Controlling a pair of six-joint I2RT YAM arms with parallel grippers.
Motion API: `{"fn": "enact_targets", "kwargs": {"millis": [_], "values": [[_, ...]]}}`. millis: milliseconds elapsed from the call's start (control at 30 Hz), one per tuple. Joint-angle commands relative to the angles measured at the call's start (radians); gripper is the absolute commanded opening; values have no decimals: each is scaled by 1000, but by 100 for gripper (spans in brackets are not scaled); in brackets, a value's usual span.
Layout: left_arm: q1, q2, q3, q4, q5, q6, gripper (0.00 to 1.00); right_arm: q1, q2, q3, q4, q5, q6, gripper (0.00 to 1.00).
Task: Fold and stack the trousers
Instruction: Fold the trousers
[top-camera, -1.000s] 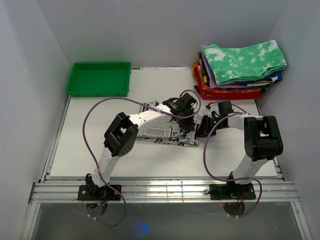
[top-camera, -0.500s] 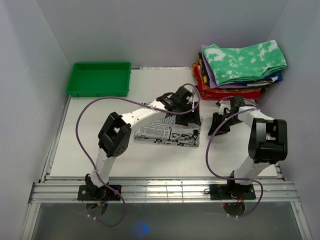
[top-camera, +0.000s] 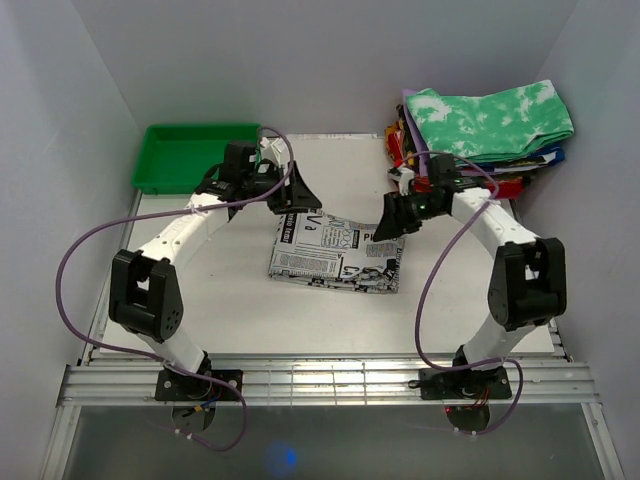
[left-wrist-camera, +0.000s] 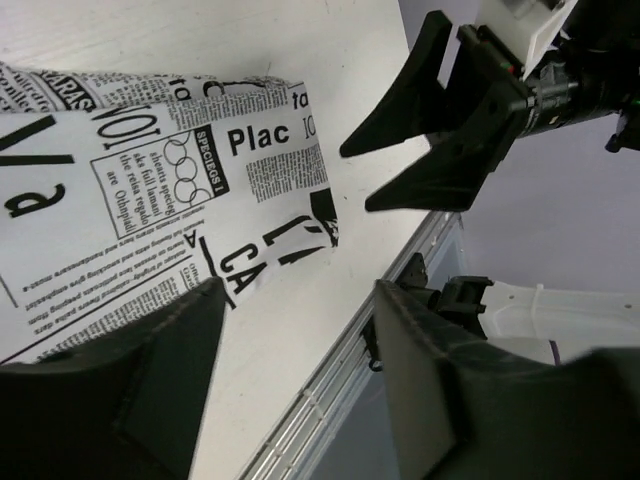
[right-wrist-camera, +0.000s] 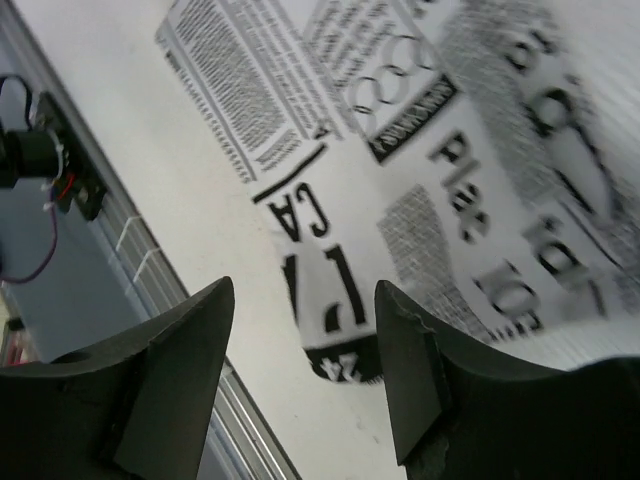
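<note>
The trousers (top-camera: 335, 255), white cloth with black newspaper print, lie folded into a flat rectangle in the middle of the table. My left gripper (top-camera: 297, 199) hovers open above their far left corner with nothing between its fingers; its wrist view shows the trousers (left-wrist-camera: 150, 170) below and the left gripper (left-wrist-camera: 298, 292) spread wide. My right gripper (top-camera: 389, 224) hangs open over the far right corner, also empty. In the right wrist view the printed trousers (right-wrist-camera: 450, 150) lie beneath the open right gripper (right-wrist-camera: 305, 292). The right gripper (left-wrist-camera: 430, 135) also shows open in the left wrist view.
A green tray (top-camera: 200, 158) stands at the back left. A stack of folded clothes (top-camera: 460, 175) topped by a green-and-white tie-dye garment (top-camera: 490, 120) sits at the back right. The metal rail (top-camera: 320, 380) runs along the near table edge.
Both grippers opened and let go of the trousers, then lifted away toward the back. The left arm swung out to the left. The trousers now lie flat and folded.
</note>
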Motion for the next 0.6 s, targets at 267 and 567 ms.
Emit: {"fn": "enact_targets", "kwargs": {"millis": [267, 567], "values": [[109, 131, -309, 125, 412, 84, 43, 61, 338, -69, -259, -89, -293, 60], [146, 342, -412, 192, 265, 116, 40, 14, 392, -105, -172, 151, -293, 64]]}}
